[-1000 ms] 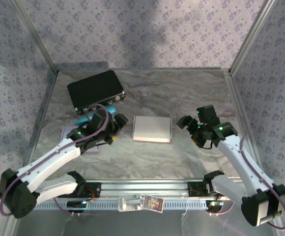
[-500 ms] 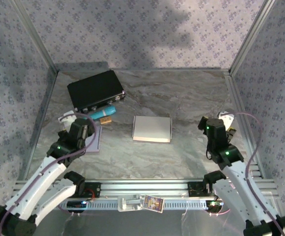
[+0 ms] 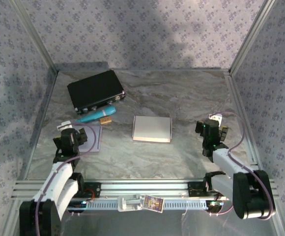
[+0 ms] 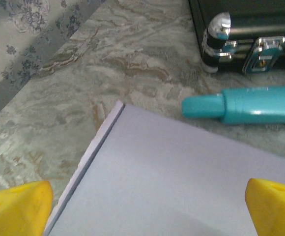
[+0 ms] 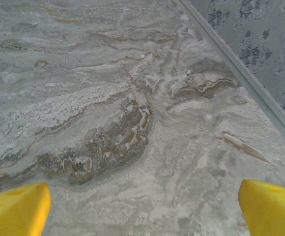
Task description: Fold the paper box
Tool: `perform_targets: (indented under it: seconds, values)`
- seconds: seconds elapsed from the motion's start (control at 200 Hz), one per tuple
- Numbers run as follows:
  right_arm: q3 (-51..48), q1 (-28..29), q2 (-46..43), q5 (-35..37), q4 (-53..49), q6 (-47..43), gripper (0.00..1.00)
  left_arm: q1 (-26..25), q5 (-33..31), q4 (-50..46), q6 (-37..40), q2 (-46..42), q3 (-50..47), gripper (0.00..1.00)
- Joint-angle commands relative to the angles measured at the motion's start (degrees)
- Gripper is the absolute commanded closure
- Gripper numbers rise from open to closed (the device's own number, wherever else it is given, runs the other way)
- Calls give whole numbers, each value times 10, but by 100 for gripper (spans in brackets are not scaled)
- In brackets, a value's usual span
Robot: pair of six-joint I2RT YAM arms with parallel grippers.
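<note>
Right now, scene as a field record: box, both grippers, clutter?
box: flat white paper box, mid marbled table, clear of both grippers
left gripper: open, over lavender flat pad
right gripper: open, over bare table near right wall
clutter: black hard case rear left; teal marker in front of it

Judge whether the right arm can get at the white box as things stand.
Probably yes: the right gripper is open, and only bare table lies between it and the white box.

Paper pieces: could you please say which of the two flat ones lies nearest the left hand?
The lavender sheet, right beside the left hand; the white box lies apart at mid-table.
</note>
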Motion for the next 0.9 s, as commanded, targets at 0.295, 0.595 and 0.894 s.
perform_targets:
  seconds: [0.295,0.595,0.894]
  values:
    - [37,-43,131,-81,208,-38,1,29,146,273,41,281,102,0]
    - [40,-80,209,-150,288,-59,1,34,203,397,74,405,121,0]
    - [57,-57,257,-127,300,-81,1,36,208,429,74,425,113,0]
